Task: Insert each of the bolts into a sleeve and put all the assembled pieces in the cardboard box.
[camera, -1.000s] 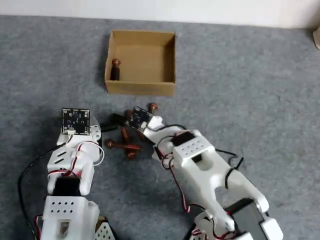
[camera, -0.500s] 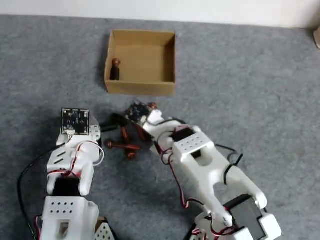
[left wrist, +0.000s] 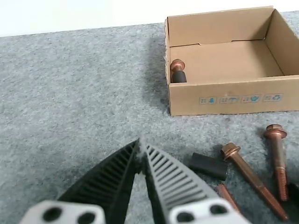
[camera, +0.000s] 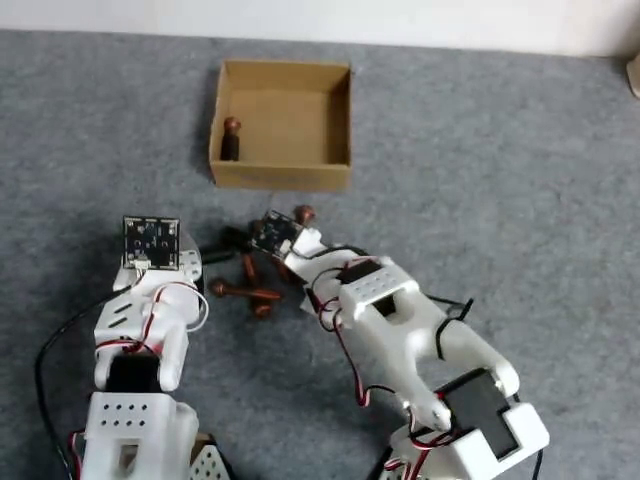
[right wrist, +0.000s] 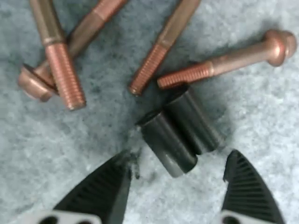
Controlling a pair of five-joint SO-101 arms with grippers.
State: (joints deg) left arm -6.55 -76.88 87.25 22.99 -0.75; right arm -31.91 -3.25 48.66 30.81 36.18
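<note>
Okay, right gripper (right wrist: 179, 161) had jaws apart around two touching black sleeves (right wrist: 168, 144), copper bolts (right wrist: 224, 63) just beside. Left gripper (left wrist: 141, 148) had jaws together over grey carpet (left wrist: 70, 93). In high view, cardboard box (camera: 283, 176) sat at 12 o'clock from bolts, with one assembled piece (camera: 230, 138) by its 9 o'clock wall.

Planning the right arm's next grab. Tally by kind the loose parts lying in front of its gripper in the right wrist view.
Bolts: 4
Sleeves: 2
Total: 6
</note>
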